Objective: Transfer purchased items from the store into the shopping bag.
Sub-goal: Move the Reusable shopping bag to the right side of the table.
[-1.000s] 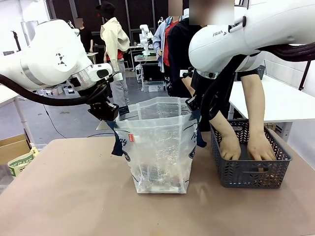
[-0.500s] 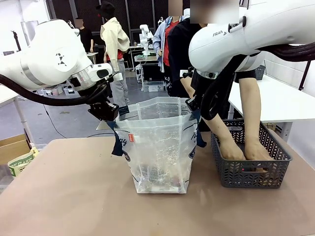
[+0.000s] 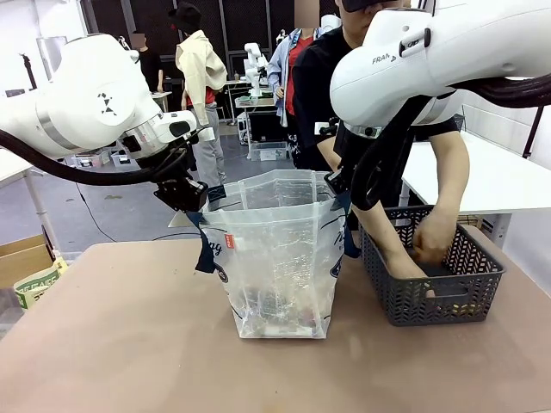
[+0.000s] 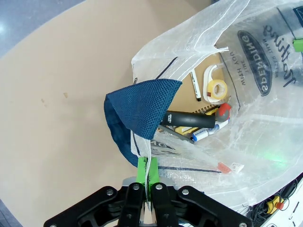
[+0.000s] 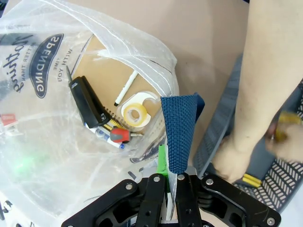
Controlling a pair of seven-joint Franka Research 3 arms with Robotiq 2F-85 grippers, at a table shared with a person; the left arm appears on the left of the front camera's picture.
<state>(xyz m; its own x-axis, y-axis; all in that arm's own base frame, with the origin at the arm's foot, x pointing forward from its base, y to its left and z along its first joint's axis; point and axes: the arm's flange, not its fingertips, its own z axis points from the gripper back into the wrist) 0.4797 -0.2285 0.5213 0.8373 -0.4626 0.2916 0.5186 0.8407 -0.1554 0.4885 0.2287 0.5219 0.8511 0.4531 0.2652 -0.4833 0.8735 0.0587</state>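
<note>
Translucent plastic, the shopping bag [image 3: 280, 249] stood on the counter [image 3: 120, 344]. The left gripper [image 4: 147, 166] and right gripper [image 5: 168, 172] each pinched its rim, stretching the mouth wide for purchased items [image 4: 206, 116]. To its right, the person's hands [image 3: 430, 241] dug in the basket [image 3: 430, 297].

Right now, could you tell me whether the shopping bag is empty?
No: a tape roll, a pen and other small things lie at the bottom of the shopping bag.
</note>
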